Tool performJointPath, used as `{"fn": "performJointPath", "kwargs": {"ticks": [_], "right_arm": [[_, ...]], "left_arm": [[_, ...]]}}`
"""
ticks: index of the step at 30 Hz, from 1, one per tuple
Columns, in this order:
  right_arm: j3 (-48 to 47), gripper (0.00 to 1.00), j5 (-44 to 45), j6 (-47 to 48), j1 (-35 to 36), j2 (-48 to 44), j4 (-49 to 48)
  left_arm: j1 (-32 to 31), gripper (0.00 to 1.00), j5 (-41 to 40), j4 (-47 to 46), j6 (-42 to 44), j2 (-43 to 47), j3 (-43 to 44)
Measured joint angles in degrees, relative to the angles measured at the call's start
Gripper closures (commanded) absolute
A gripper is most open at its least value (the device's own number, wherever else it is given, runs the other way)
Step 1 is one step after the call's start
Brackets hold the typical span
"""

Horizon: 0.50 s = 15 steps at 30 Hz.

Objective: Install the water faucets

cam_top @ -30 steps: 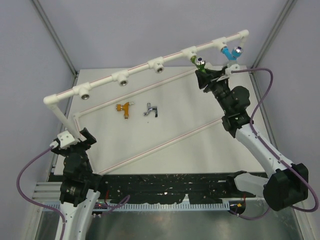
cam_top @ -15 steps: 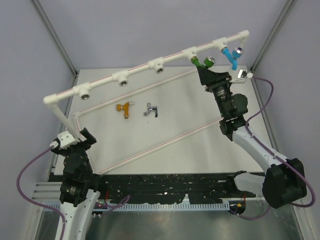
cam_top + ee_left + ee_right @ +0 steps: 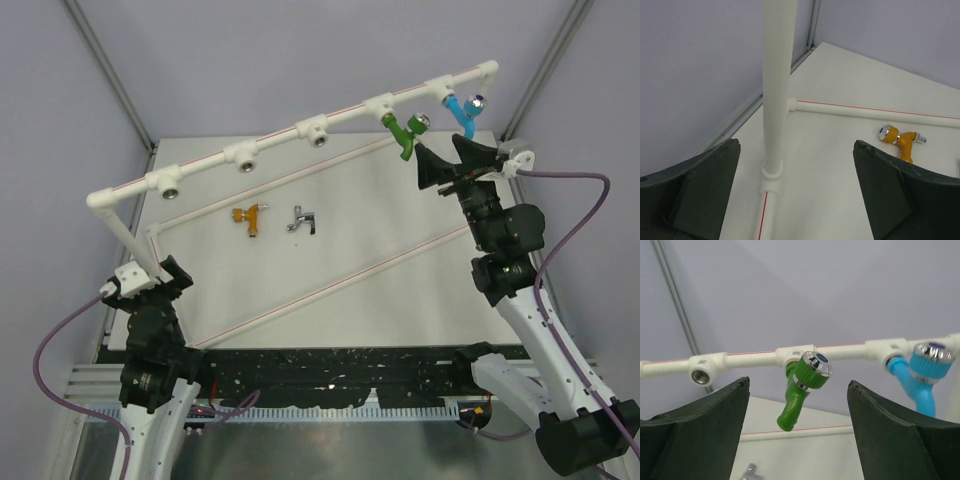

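Observation:
The green faucet (image 3: 403,133) (image 3: 802,385) hangs screwed into a socket of the white pipe frame (image 3: 280,140), spout tilted down-left. One socket further right sits the blue faucet (image 3: 463,110) (image 3: 922,375). My right gripper (image 3: 447,160) (image 3: 799,384) stands open just below and right of the green faucet, touching nothing. The orange-gold faucet (image 3: 250,216) (image 3: 900,140) and the silver faucet (image 3: 302,220) (image 3: 749,471) lie on the table. At the frame's near-left upright post (image 3: 777,90), my left gripper (image 3: 150,282) (image 3: 796,150) is open, its fingers wide on either side of the post.
Three empty sockets (image 3: 243,155) remain along the top rail to the left of the green faucet. Thin white pipes with red stripes (image 3: 330,280) run across the table. Metal cage posts (image 3: 110,75) stand at the back corners.
My right gripper has opened, let go of the green faucet and drawn back to the right. The green faucet has swung its spout downward. The left arm has not moved.

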<state>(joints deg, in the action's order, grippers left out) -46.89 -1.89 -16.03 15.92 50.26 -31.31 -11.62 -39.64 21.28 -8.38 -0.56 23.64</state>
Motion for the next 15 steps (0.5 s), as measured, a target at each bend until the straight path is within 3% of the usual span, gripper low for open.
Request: {"fn": "performJointPath", "kwargs": {"ticks": [4, 7, 15], "right_arm": [[-8.1, 0.14, -6.3, 20.8, 0.0, -0.2, 11.1], [-14.5, 0.15, -8.6, 31.1, 0.0, 0.8, 17.1], [-23.5, 0.27, -9.7, 40.4, 0.0, 7.6, 23.0]], "left_arm": [[0.0, 0.00, 0.0, 0.0, 0.0, 0.0, 0.0], [0.0, 0.00, 0.0, 0.0, 0.0, 0.0, 0.0], [0.0, 0.00, 0.0, 0.0, 0.0, 0.0, 0.0]]}}
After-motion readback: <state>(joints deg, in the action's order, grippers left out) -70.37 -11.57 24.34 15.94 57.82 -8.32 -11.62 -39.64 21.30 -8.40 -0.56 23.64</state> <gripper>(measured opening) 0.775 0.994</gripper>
